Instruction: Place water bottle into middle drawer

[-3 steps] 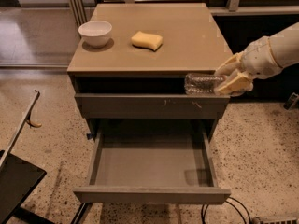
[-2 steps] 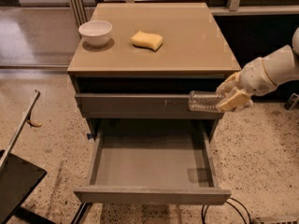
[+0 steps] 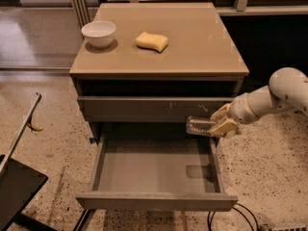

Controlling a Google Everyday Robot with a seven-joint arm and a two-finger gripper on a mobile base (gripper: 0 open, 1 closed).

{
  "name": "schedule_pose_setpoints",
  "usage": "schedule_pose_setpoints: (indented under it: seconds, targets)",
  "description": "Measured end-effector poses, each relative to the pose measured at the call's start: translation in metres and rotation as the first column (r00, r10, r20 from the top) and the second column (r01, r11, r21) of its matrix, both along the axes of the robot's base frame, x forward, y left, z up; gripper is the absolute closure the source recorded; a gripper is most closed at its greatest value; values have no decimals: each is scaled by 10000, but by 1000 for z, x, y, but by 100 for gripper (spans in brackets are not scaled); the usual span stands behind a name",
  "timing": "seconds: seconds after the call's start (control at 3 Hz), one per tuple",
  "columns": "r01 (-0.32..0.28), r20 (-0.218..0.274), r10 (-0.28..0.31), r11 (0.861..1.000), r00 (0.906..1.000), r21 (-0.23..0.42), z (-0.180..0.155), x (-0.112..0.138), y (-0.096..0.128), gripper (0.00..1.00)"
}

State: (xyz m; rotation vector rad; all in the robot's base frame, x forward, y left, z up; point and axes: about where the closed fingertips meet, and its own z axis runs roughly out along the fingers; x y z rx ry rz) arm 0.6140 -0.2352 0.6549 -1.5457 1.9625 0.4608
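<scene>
The water bottle (image 3: pixel 198 125), small, clear and crinkled, lies sideways in my gripper (image 3: pixel 220 121), which is shut on it. The white arm reaches in from the right. The bottle hangs in the air over the back right part of the open middle drawer (image 3: pixel 156 201), just below the slightly open top drawer's front with pale scratches (image 3: pixel 154 109). The bottle's shadow falls on the drawer's flat grey floor (image 3: pixel 144 170). The drawer is pulled out toward the camera and holds nothing.
On the cabinet top (image 3: pixel 202 47) stand a white bowl (image 3: pixel 98 33) and a yellow sponge (image 3: pixel 151 41). A dark object (image 3: pixel 17 189) sits at the lower left on the speckled floor. Cables (image 3: pixel 231 218) lie below the drawer's right corner.
My gripper has carried the bottle downward and slightly left, from beside the cabinet's upper right edge to over the open drawer's back right.
</scene>
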Motion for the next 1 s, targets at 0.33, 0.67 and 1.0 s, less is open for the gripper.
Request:
schedule_pose_setpoints:
  seconds: [0.33, 0.67, 1.0]
  targets:
    - [17, -193, -10, 9993, 9998, 363, -55, 11, 13, 100]
    - [-195, -630, 232, 9981, 9977, 591, -109, 8, 18, 100]
    - [-294, -1077, 391, 9955, 9934, 902, -155, 1, 22, 100]
